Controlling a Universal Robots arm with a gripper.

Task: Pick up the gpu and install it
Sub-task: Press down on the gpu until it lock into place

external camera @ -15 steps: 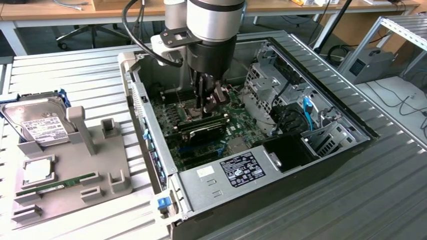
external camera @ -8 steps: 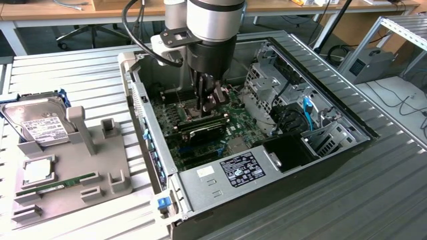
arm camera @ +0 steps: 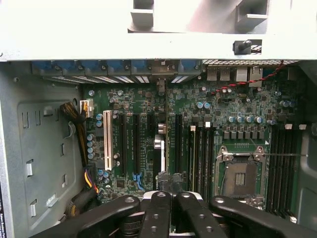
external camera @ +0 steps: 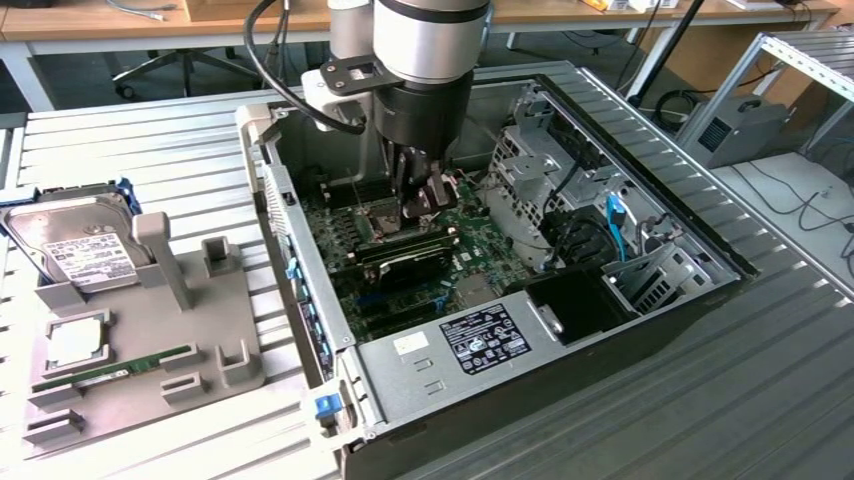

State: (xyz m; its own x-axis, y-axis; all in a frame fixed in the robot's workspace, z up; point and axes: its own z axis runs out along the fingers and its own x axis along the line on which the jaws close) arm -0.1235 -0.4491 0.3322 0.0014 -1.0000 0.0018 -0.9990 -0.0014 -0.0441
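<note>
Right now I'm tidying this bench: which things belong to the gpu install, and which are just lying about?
Job: gpu, standing on the motherboard; shut fingers above it; open computer case.
Lying about: hard drive, RAM stick, grey holder beneath them.

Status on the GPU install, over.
Pincer shut, low inside the case over the motherboard. GPU upright at the slots beneath it; not gripped. Nothing blocking it.

Open computer case [external camera: 561,90], grey holder tray [external camera: 200,300] — hard drive [external camera: 80,245]
</note>
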